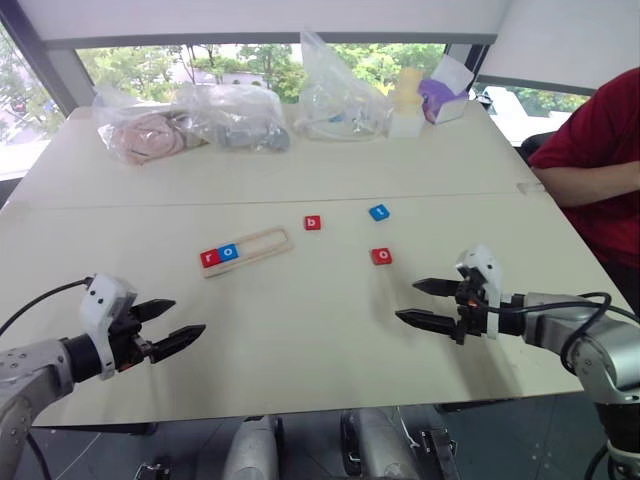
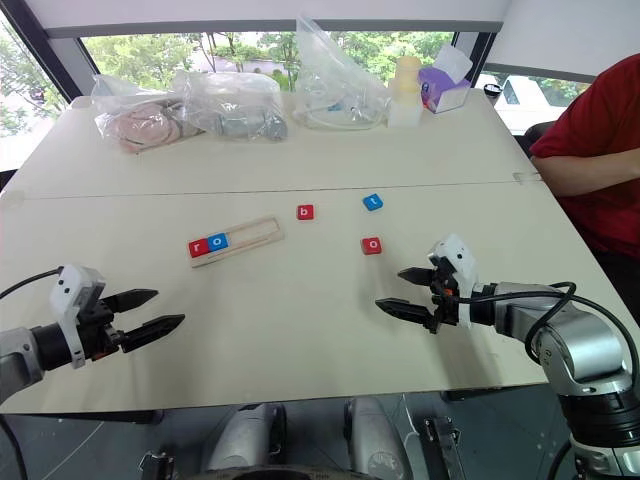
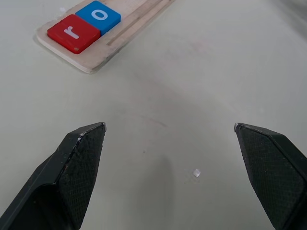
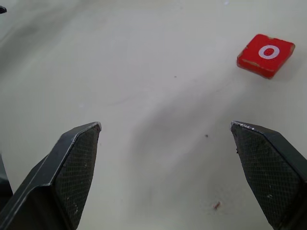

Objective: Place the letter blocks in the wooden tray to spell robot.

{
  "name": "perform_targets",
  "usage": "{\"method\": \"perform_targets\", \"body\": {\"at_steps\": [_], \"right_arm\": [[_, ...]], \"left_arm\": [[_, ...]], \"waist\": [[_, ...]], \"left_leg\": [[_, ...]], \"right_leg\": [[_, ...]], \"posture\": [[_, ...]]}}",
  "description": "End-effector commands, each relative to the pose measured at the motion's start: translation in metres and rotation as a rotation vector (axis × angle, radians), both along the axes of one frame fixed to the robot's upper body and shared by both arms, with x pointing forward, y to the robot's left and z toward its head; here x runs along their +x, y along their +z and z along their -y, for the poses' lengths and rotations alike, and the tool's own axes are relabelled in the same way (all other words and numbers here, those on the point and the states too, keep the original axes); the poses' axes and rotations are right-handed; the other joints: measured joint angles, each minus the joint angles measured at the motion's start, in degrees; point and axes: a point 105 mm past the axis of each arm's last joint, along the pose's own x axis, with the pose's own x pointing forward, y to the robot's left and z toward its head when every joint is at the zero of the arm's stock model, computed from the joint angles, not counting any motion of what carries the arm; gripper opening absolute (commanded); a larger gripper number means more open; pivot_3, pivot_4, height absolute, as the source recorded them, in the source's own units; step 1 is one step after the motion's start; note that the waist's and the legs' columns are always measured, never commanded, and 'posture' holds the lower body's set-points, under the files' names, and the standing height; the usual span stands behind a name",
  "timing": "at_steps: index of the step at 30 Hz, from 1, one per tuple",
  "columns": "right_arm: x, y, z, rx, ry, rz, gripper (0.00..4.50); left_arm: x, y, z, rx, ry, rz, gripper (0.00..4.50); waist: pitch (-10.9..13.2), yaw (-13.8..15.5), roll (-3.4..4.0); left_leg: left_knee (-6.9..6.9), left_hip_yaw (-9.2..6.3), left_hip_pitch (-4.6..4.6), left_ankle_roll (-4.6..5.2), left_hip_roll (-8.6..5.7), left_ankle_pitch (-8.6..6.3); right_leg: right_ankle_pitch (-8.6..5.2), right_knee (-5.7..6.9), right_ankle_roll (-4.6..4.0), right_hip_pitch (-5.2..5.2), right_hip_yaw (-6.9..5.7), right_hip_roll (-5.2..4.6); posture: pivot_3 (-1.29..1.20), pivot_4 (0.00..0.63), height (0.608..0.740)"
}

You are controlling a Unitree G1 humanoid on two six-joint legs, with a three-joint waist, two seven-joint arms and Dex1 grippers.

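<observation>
Red r (image 1: 210,258) & blue o (image 1: 230,252) sit in wooden tray (image 1: 272,240); red b (image 1: 313,223), red o (image 1: 381,256), blue t (image 1: 378,212) loose on surface (image 1: 300,330). Left gripper (image 1: 176,325) & right gripper (image 1: 418,302): fingers wide open, empty; approx 2 of 5 done.

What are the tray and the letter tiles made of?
The tray looks like pale bare wood: matte, with faint grain lines. The tiles, like the red r and blue o, look painted and smooth with rounded edges; wood or plastic, can't tell.

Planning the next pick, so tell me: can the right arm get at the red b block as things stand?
Probably yes: the red b block lies alone on bare table, the right gripper is open and empty, nothing between.
</observation>
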Motion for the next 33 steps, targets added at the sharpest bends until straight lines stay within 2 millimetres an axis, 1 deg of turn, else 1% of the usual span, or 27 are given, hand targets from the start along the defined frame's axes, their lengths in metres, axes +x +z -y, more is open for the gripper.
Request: {"method": "perform_targets", "body": {"at_steps": [1,9,13,16,17,19,20,23,25,29,33], "right_arm": [[0.002,0.007,-0.001,0.003,0.011,0.028,4.46],[0.003,0.006,-0.002,0.001,0.022,0.028,4.46],[0.004,0.005,-0.003,-0.002,0.027,0.03,4.46],[0.003,0.004,-0.008,0.005,0.04,0.035,4.46],[0.005,0.004,-0.016,0.012,0.047,0.034,4.46],[0.007,0.005,-0.028,0.007,0.06,0.039,4.46],[0.01,0.007,-0.033,0.013,0.062,0.055,4.46],[0.016,0.022,-0.056,0.08,0.095,0.116,4.46],[0.013,0.027,-0.07,0.086,0.133,0.136,4.46],[0.004,0.032,-0.105,0.117,0.205,0.154,4.46],[-0.009,0.032,-0.121,0.116,0.273,0.159,4.46]], "left_arm": [[-0.001,0.011,-0.001,0.01,0.011,0.055,4.5],[-0.002,0.007,-0.001,0.013,0.028,0.066,4.5],[0.001,0.008,-0.006,0.035,0.037,0.079,4.5],[0.004,0.007,-0.013,0.1,0.048,0.094,4.5],[0.013,0.008,-0.022,0.177,0.071,0.127,4.5],[0.025,0.012,-0.031,0.233,0.089,0.159,4.5],[0.029,0.016,-0.03,0.235,0.067,0.177,4.5],[0.038,0.027,-0.025,0.222,-0.053,0.192,4.5],[0.049,0.028,-0.025,0.251,-0.098,0.193,4.5],[0.085,0.023,-0.026,0.327,-0.179,0.201,4.5],[0.109,0.022,-0.025,0.321,-0.231,0.202,4.5]], "waist": [[0.0,0.0,0.0],[0.0,0.01,0.0],[0.0,-0.02,0.0],[0.0,-0.02,0.0],[0.0,-0.01,0.0],[0.0,0.0,0.0],[0.0,-0.01,0.0],[0.0,-0.02,0.0],[0.0,0.05,0.01],[-0.01,0.36,-0.01],[-0.02,0.11,-0.02]], "left_leg": [[0.0,0.0,0.0,0.0,0.0,0.0],[0.01,-0.01,0.0,0.0,0.0,0.0],[0.01,-0.01,0.0,0.0,0.0,0.0],[0.0,-0.02,0.01,0.0,0.0,0.0],[0.0,-0.02,0.01,0.0,0.0,0.0],[0.01,-0.03,0.02,0.0,-0.01,0.0],[0.04,-0.05,0.01,0.0,0.0,0.0],[0.04,-0.02,0.0,0.0,0.0,0.0],[0.02,0.0,-0.05,0.0,0.01,0.0],[-0.04,-0.03,-0.06,0.0,-0.02,0.0],[-0.01,0.01,-0.12,0.01,-0.02,0.01]], "right_leg": [[0.0,0.0,0.0,0.0,0.0,0.0],[0.0,0.01,0.0,0.0,0.0,0.0],[0.0,0.0,0.0,0.0,0.0,0.0],[0.0,0.01,0.0,0.0,0.0,0.02],[0.0,0.01,-0.01,0.0,0.0,0.02],[0.01,0.03,-0.01,0.0,0.0,0.04],[0.02,0.06,-0.04,-0.01,-0.01,0.08],[0.03,0.05,-0.05,-0.02,-0.01,0.05],[0.03,0.05,-0.05,-0.08,-0.01,0.05],[0.01,0.06,-0.02,-0.08,-0.05,0.06],[0.04,0.05,0.03,-0.1,-0.06,0.06]], "posture": [[0.0,0.15,0.738],[0.0,0.15,0.738],[0.0,0.15,0.738],[0.0,0.15,0.738],[0.0,0.15,0.738],[0.0,0.15,0.738],[0.0,0.15,0.738],[0.0,0.15,0.738],[0.0,0.15,0.738],[0.0,0.15,0.738],[0.0,0.15,0.738]]}}
